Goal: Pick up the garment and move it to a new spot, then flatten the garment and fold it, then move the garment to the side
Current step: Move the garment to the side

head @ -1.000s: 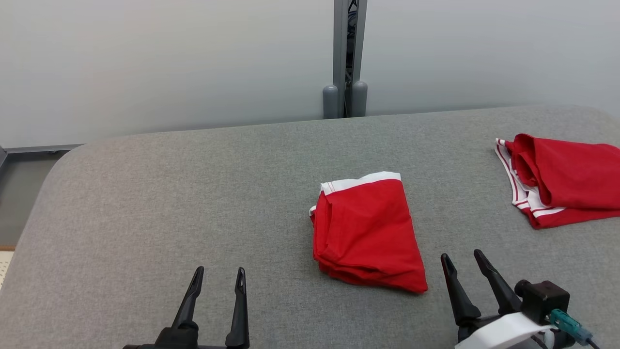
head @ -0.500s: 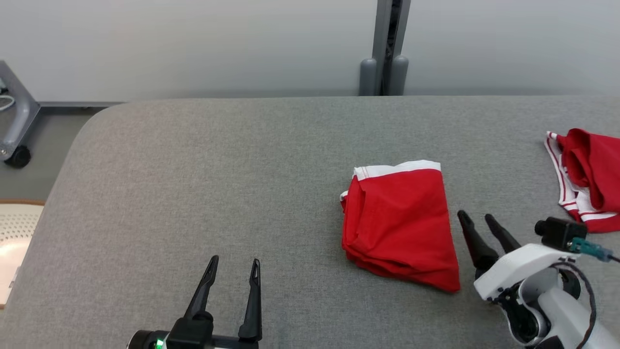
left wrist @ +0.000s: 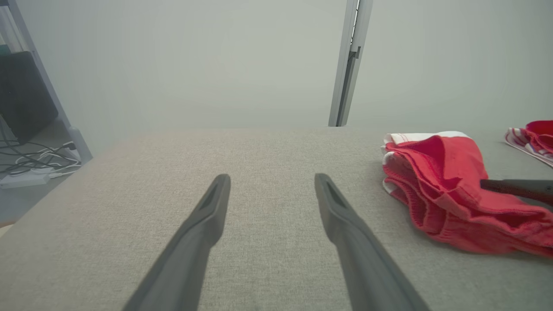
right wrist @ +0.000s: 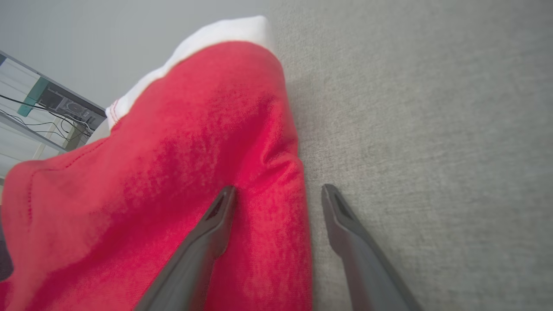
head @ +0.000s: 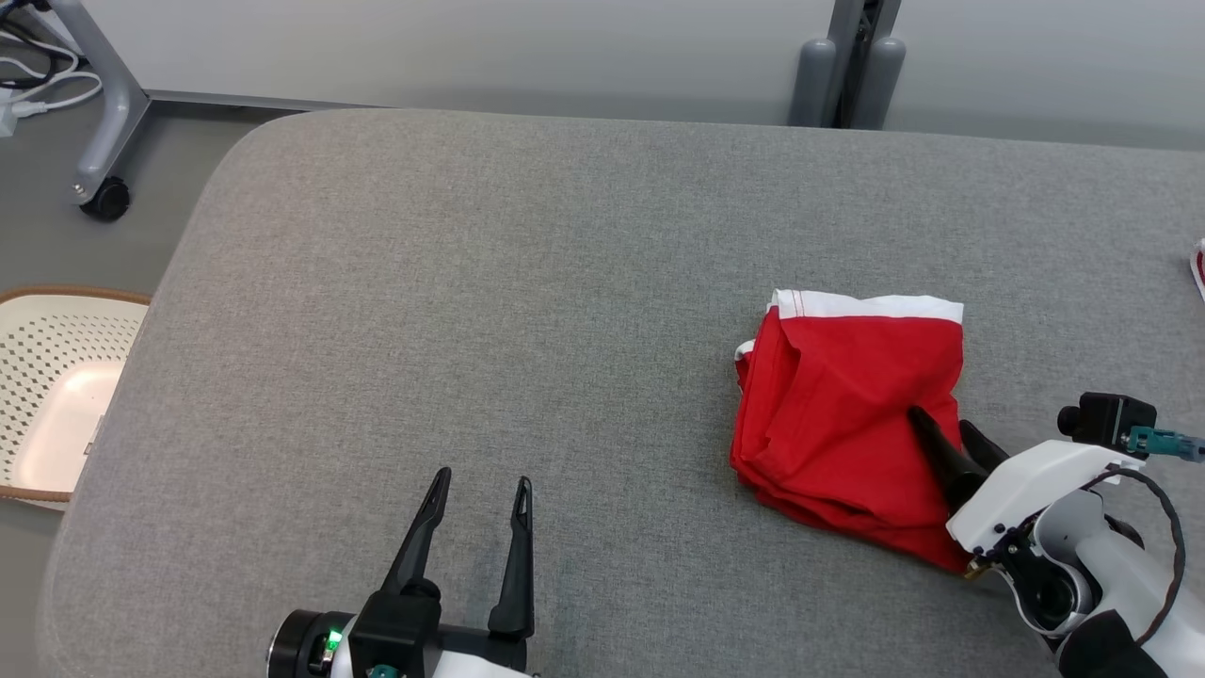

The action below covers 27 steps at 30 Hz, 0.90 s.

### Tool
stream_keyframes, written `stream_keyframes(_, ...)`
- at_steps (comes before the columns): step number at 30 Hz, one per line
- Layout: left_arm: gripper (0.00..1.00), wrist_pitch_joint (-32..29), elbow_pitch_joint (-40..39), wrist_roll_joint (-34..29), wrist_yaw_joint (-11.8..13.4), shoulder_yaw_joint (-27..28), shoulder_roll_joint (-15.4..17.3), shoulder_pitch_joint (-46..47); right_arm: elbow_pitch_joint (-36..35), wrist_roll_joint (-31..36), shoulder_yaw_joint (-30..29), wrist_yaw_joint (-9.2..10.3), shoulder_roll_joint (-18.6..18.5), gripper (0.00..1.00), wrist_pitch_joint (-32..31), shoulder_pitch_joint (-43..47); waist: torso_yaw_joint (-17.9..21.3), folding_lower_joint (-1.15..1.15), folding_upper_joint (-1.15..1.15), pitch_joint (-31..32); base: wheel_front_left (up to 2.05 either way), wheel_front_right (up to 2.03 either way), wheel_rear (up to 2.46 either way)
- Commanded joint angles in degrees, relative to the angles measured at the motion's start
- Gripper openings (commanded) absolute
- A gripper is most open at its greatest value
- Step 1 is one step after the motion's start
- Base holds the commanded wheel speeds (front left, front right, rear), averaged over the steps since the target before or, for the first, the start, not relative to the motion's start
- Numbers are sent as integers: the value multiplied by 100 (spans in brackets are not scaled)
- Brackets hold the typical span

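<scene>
Folded red garment [head: 838, 414], white-banded, lies at 3 o'clock on the grey woven pad [head: 471, 282]; your right gripper [head: 939, 418] gapes astride its edge, left gripper [head: 483, 476] spread at 7 o'clock, perforated basket [head: 47, 367] at 9

Red garment [head: 838, 405] with white waistband [head: 866, 305] on a grey surface [head: 471, 311].

My right wrist housing [head: 1026, 480] hides the near right corner of the garment [head: 847, 414], and I can't tell whether my right fingers [head: 941, 450] press the cloth. Well right of the garment, a second red garment [left wrist: 538, 134] is cut off by the picture's edge. Far left of it, the basket [head: 56, 348] is cut off too.
</scene>
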<state>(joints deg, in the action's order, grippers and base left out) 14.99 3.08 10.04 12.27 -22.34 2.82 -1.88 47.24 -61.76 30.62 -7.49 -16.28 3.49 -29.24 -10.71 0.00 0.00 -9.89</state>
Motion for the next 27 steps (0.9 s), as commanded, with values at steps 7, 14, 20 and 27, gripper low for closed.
stream_keyframes(7, 100, 21, 35, 35, 76, -52, 19, 118, -96, -406, 488, 1, -66, 0, 44, 45, -51, 0, 0, 26, 0, 0, 0)
stream_keyframes(14, 100, 20, 29, 8, 62, -4, 19, 84, -211, -430, 866, 1, -278, 0, 513, -38, 47, 0, 0, 101, 0, 0, 0)
stream_keyframes(20, 100, 20, 33, -53, -1, 31, 19, 60, -206, -268, 1180, 1, -434, 0, 899, -290, 235, 0, 0, 143, 0, 0, 0)
stream_keyframes(27, 100, 20, 4, -112, -15, 95, 19, 69, -104, 167, 1463, 1, -625, 0, 1112, -600, 483, 0, 0, 168, 0, 0, 0)
